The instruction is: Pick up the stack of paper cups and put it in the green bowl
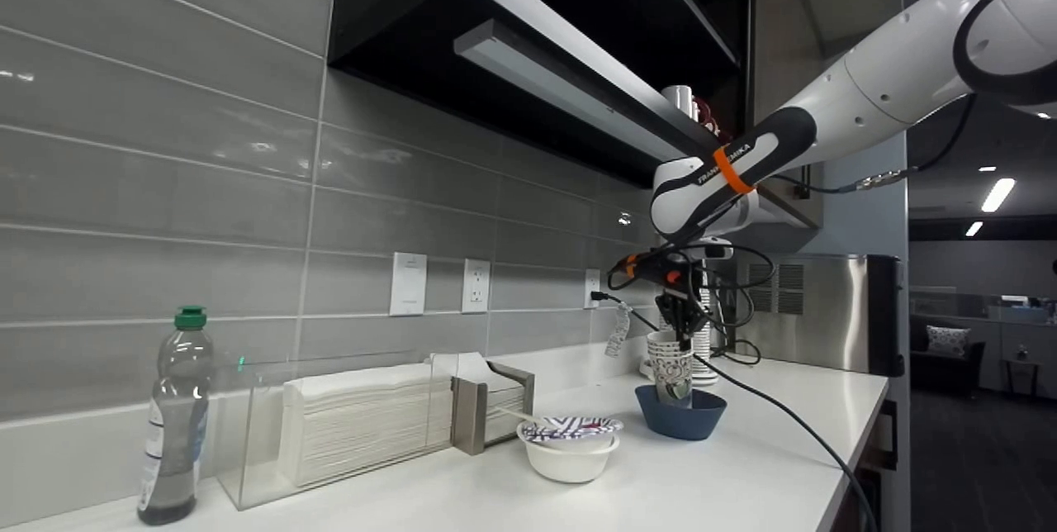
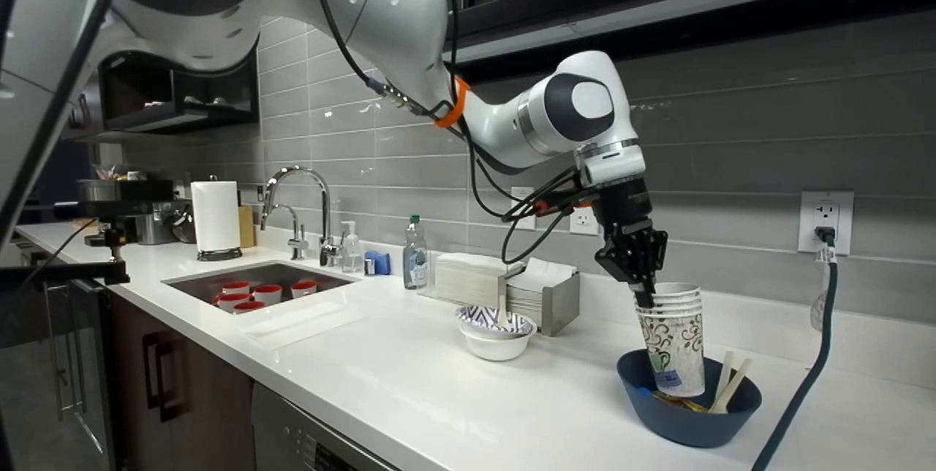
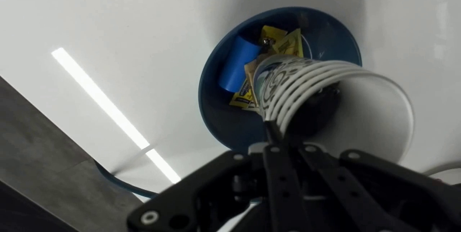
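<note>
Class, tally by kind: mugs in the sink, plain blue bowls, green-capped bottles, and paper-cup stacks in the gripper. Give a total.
Red-and-white mugs: 5
Dark blue bowl: 1
Green-capped dish soap bottle: 1
Stack of paper cups: 1
Total: 8
</note>
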Available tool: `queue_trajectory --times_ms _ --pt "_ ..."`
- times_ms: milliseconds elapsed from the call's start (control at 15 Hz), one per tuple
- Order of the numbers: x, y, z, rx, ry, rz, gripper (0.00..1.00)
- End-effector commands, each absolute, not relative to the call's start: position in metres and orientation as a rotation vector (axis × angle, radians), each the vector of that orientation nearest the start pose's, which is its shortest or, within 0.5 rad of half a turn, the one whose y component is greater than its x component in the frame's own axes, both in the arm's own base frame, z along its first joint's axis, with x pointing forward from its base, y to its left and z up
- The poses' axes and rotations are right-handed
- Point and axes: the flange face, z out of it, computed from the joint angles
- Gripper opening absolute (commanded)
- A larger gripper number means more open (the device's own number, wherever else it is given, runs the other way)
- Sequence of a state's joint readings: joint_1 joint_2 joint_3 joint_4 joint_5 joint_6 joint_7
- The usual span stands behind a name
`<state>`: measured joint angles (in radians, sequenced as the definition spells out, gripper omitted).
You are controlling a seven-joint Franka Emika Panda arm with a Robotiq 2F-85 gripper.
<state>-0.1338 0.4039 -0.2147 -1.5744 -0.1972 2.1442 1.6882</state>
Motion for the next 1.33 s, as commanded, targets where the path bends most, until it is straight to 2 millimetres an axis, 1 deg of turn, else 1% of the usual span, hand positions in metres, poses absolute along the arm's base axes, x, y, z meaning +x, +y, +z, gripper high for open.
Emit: queue_trajectory --times_ms 0,267,467,533,600,667,800,1000,1067,1133,1267 --pt "0.657 -0.238 0.423 -1.731 2.699 -0.403 0.01" --pt "0.656 -0.247 0.414 -1.620 2.671 -0.267 0.01" --pt "0.655 -0.251 0.413 -1.561 2.663 -0.227 0.01" --pt "0.654 -0.252 0.413 -1.556 2.665 -0.217 0.29" --pt "0.654 -0.252 0.413 -1.550 2.670 -0.217 0.32" --pt "0.653 -0.252 0.415 -1.549 2.674 -0.217 0.37" --pt "0.652 -0.249 0.424 -1.568 2.671 -0.260 0.51" --pt "0.648 -0.236 0.458 -1.618 2.609 -0.349 0.71" --pt "0.645 -0.229 0.473 -1.636 2.578 -0.385 0.80" --pt "0.643 -0.223 0.487 -1.656 2.543 -0.413 0.86" --pt "0.632 -0.206 0.515 -1.729 2.470 -0.453 0.98"
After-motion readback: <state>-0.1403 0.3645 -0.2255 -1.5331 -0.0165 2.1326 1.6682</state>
